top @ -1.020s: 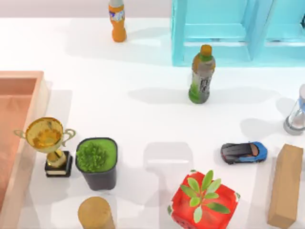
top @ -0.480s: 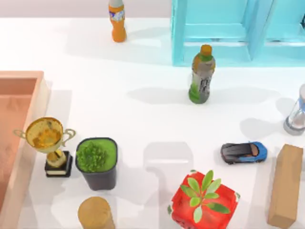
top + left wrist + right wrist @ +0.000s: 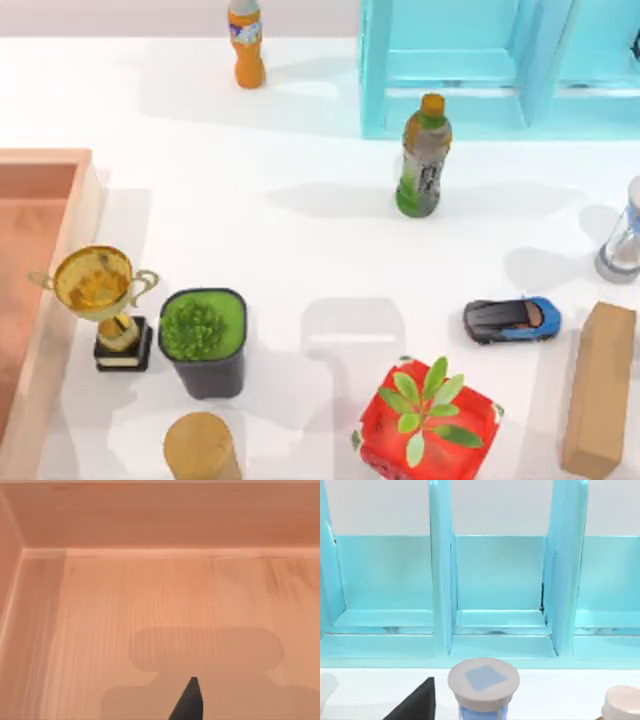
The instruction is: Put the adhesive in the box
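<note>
As the top view lays it out, the large salmon-orange open box (image 3: 45, 158) with thick, lighter-edged walls sits at the left edge of the white bench (image 3: 300, 230), partly cut by the frame. Just beside its wall stands a gold trophy on a black base (image 3: 100, 300), with a black pot of green moss (image 3: 205, 340) next to it and a tan wooden cylinder (image 3: 200, 450) nearer the lower edge. To the right are a red pot with a leafy plant (image 3: 428, 415), a blue-and-black toy car (image 3: 512, 319), a tan oblong block (image 3: 600, 390) and an hourglass (image 3: 622, 245). An orange drink bottle (image 3: 246, 45) stands upright at the far side. A green-brown drink bottle with an orange cap (image 3: 424, 160) stands just in front of the pale blue shelf structure (image 3: 450, 60). In the left wrist view, my left gripper (image 3: 189, 704) hangs over the box's wood-grain floor, its shadow falling there. In the right wrist view, my right gripper (image 3: 417, 702) faces the shelf's compartments, near the hourglass's round cap. I cannot tell whether either gripper is apart or together.
</note>
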